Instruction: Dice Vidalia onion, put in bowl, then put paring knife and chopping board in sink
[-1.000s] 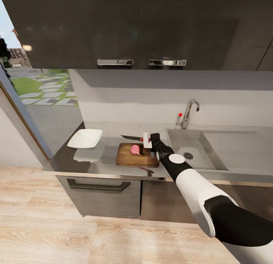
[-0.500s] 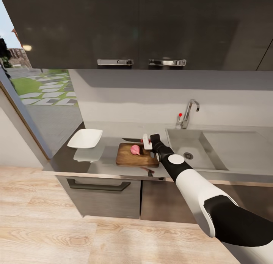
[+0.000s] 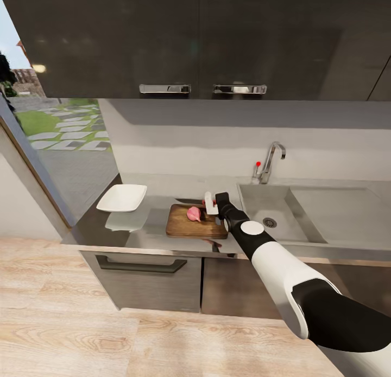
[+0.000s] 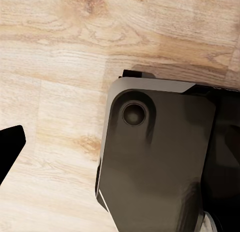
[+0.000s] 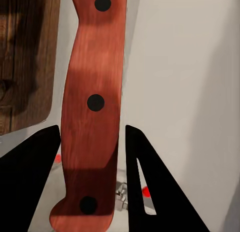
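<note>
Light wood floor (image 3: 65,333) in foreground; dark cabinet fronts (image 3: 146,282) beneath grey glossy desk (image 3: 98,228). Right arm (image 3: 282,268) extended from lower right over the desk edge toward the board.

Right gripper (image 3: 213,203) at far right corner of the brown wooden board (image 3: 187,225), clamped on the knife (image 5: 92,106): in the right wrist view, red handle with three dark rivets held between the two dark fingers (image 5: 30,177), board edge just beside it. Blade visible left of the gripper in the head view.

Pinkish onion (image 3: 193,213) resting on the board, whole as far as can be told, just left of the gripper. White squarish bowl (image 3: 123,197) on the desk, left of the board and apart from it.

Steel sink (image 3: 260,206) right of the board, round dark drain (image 3: 269,222) visible, chrome tap (image 3: 270,160) with red dot behind.

Left gripper: one dark fingertip (image 4: 9,147) over the floor in the left wrist view beside a dark robot base plate (image 4: 155,162); apart or together cannot be told.

Dark wall cabinets (image 3: 206,40) above, pale wall behind.
</note>
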